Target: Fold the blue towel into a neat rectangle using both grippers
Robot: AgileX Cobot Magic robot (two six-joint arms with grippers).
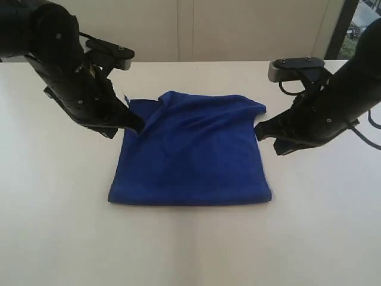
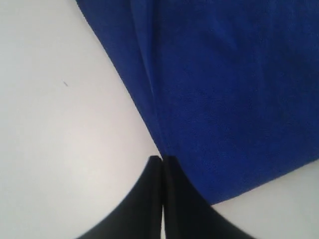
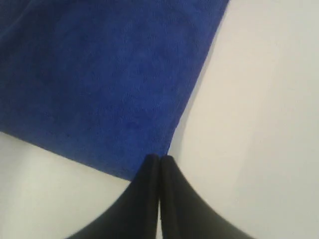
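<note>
A: Classify the site.
B: Robotics lab or test room. Indicators: bare white tabletop [image 1: 190, 250]; plain cream wall panels [image 1: 238, 30] at 12 o'clock; dark-framed window [image 1: 364, 24] at 2 o'clock; black robotic left claw [image 1: 139, 127] at 9 o'clock, right claw [image 1: 258, 128] at 3 o'clock.

A white table [image 1: 190, 250] fills most of the exterior view, its top smooth under soft, even light. Behind the table's far edge stands a pale beige wall [image 1: 238, 30] with thin vertical seams [image 1: 193, 30]. Beyond the table's far right corner, a dark upright post [image 1: 339, 30] borders a bright window [image 1: 364, 24].
</note>
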